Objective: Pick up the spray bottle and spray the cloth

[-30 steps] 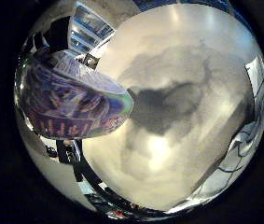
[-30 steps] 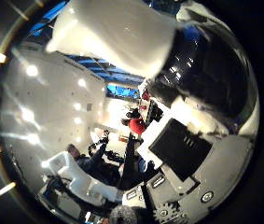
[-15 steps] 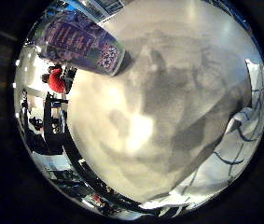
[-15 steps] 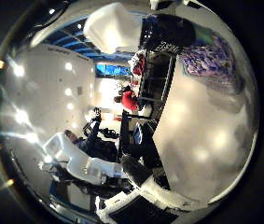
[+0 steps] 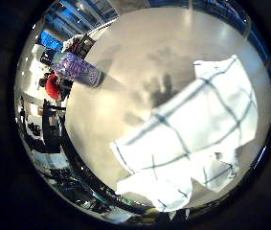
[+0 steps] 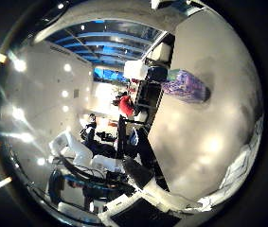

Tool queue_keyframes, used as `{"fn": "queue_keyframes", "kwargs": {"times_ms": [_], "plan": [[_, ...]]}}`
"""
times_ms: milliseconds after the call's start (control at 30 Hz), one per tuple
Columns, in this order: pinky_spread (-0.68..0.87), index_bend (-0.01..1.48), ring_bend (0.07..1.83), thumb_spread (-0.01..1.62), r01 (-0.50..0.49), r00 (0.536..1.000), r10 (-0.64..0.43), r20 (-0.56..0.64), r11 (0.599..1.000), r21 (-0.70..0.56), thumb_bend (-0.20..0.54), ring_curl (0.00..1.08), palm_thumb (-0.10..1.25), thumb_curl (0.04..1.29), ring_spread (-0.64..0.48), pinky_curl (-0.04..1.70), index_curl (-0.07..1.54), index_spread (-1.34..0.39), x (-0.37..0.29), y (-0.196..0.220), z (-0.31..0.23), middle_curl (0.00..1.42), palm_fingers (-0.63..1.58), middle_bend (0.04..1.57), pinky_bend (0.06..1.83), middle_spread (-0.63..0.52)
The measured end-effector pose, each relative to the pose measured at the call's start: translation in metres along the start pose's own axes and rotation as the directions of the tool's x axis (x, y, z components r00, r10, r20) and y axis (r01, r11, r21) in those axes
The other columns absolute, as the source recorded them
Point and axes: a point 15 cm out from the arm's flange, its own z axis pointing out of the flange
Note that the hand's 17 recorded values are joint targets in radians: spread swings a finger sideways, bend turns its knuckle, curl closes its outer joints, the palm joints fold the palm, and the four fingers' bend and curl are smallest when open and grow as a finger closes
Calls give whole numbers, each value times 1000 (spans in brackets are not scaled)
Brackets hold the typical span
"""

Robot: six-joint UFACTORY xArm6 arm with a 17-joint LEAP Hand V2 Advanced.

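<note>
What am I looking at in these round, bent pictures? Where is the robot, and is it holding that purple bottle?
Both pictures come from tiny wide-angle cameras set in the palm of a robot hand on an arm, one beside its thumb, one beside its little finger. They look outward, so the hand itself hardly shows. Below lies a pale table. On it stands the purple spray bottle, and apart from it a white cloth with dark check lines lies rumpled. Nothing is held: the bottle stands alone, some way from the palm. Beyond the table is the room.

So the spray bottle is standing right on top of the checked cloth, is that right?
Not quite. The spray bottle stands on the bare table, apart from the checked cloth, as the little finger side palm view shows.
</note>
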Motion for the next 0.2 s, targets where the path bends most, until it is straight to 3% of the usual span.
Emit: {"fn": "queue_keyframes", "kwargs": {"times_ms": [200], "plan": [[386,164,273,904,-10,995,5,-103,999,-53,-30,267,461,295,92,367,237,-420,16,45,-55,270,-19,179,379,16]]}}
